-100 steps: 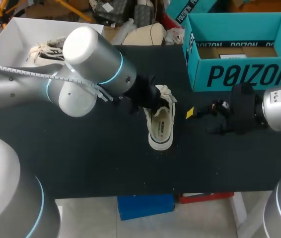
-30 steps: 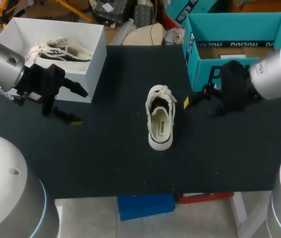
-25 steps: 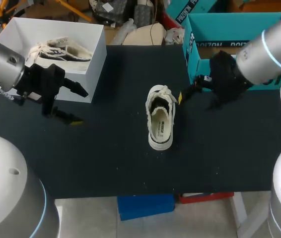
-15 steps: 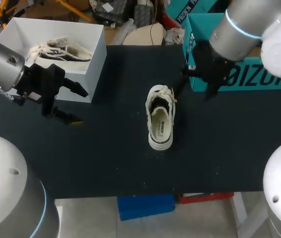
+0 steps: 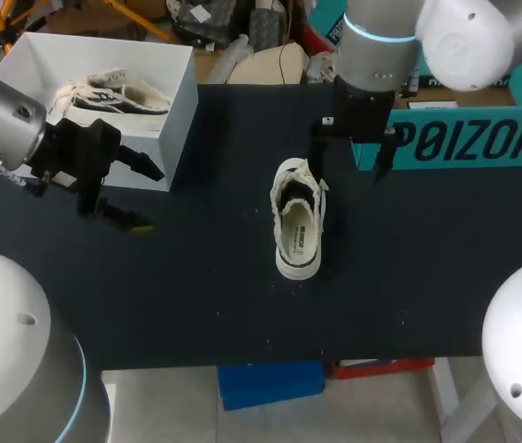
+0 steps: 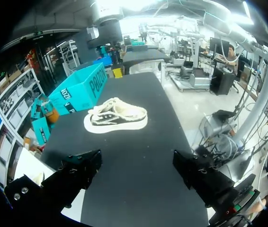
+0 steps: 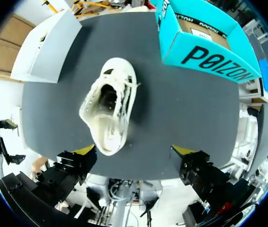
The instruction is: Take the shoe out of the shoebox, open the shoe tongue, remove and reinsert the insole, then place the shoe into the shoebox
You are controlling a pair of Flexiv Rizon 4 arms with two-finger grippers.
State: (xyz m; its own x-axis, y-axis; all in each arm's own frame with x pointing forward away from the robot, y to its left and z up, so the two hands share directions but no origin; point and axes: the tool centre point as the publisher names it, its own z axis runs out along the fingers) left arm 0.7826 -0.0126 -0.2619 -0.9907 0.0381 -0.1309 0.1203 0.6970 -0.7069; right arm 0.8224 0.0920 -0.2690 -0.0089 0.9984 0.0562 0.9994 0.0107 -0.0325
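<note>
The teal shoebox (image 5: 464, 138), dark lettering on its wall, stood beside the right gripper (image 5: 348, 149); the shoe (image 5: 299, 221) lay just ahead of that gripper's spread fingers, untouched; the left gripper (image 5: 136, 196), likewise spread, hung well apart.

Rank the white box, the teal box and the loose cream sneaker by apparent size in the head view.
1 and 2, unranked: white open cardboard box and teal cardboard shoebox. They look about alike, and the teal one is partly hidden.
3. Cream low-top sneaker, clearly smallest.
</note>
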